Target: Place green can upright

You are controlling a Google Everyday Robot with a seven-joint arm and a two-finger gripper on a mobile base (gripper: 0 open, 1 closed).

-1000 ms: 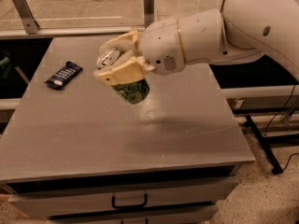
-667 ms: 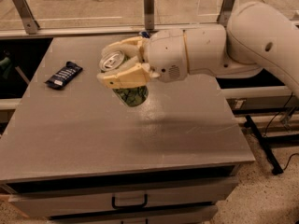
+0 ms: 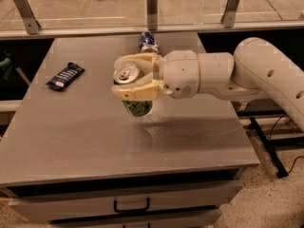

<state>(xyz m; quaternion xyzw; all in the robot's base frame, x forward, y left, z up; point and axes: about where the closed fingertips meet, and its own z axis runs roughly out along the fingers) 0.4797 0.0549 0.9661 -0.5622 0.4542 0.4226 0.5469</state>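
Two cream-coloured plastic fingers [image 3: 137, 91] of my gripper [image 3: 122, 77] are clenched around the green mottled aluminium drink can [image 3: 137, 107], just under its silver top end, which faces up and toward the camera. The can hangs over the middle of the flat grey tabletop [image 3: 71, 141], nearly upright but, I think, a little tilted. I judge that I am in the lowering step. Next I must straighten the can, bring its base flat onto the surface, and only then let go. Whether the base already touches the table is hard to see, and my lower finger hides much of its side. Behind my wrist a blue-and-silver can [image 3: 148, 41] is partly covered, so I cannot say if it stands or lies. A dark snack bar wrapper [image 3: 65, 76] lies well apart.
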